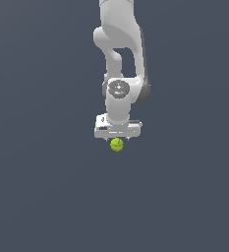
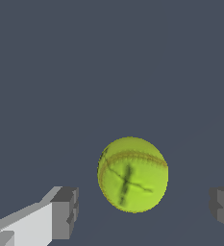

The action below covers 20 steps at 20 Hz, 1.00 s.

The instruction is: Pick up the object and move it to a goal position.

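Note:
The object is a small yellow-green ball [image 1: 117,144] with dark seam lines, lying on the dark grey floor. It also shows in the wrist view [image 2: 132,174], large and near. My white gripper [image 1: 117,139] hangs straight down over it, with the ball just under the hand. In the wrist view my gripper [image 2: 144,211] is open, one grey fingertip [image 2: 65,213] on one side of the ball and the other fingertip [image 2: 223,209] on the other side. Both pads stand apart from the ball and do not touch it.
The flat dark grey floor [image 1: 42,197] stretches all around. The arm's white links [image 1: 118,44] rise above the gripper in the exterior view. No other object or goal marker shows.

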{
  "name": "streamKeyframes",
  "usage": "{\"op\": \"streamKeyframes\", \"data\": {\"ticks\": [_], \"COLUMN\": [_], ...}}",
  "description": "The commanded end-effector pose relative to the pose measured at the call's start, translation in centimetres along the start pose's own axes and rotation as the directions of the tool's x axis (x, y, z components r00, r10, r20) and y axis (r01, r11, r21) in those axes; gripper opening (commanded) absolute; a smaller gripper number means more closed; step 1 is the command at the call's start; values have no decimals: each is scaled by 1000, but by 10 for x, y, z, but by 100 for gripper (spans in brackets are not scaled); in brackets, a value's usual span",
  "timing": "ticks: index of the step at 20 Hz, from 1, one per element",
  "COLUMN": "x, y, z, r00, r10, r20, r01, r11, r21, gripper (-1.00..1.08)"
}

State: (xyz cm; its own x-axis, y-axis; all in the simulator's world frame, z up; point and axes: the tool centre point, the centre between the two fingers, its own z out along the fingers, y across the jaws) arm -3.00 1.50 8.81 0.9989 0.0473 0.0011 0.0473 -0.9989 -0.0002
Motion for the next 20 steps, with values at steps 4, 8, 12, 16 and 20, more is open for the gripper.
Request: {"op": "streamKeyframes", "data": {"ticks": [4, 8, 12, 16, 20], "x": [-2, -2, -2, -1, -1], "y": [0, 0, 0, 0, 0], "z": [23, 40, 46, 47, 47], "r00": [1000, 1000, 1000, 1000, 1000], "r10": [0, -1, -1, -1, -1], "r20": [1, 1, 1, 1, 1], "r01": [0, 1, 1, 1, 1], "r11": [1000, 1000, 1000, 1000, 1000], "r21": [0, 0, 0, 0, 0], "gripper": [100, 100, 100, -100, -100]}}
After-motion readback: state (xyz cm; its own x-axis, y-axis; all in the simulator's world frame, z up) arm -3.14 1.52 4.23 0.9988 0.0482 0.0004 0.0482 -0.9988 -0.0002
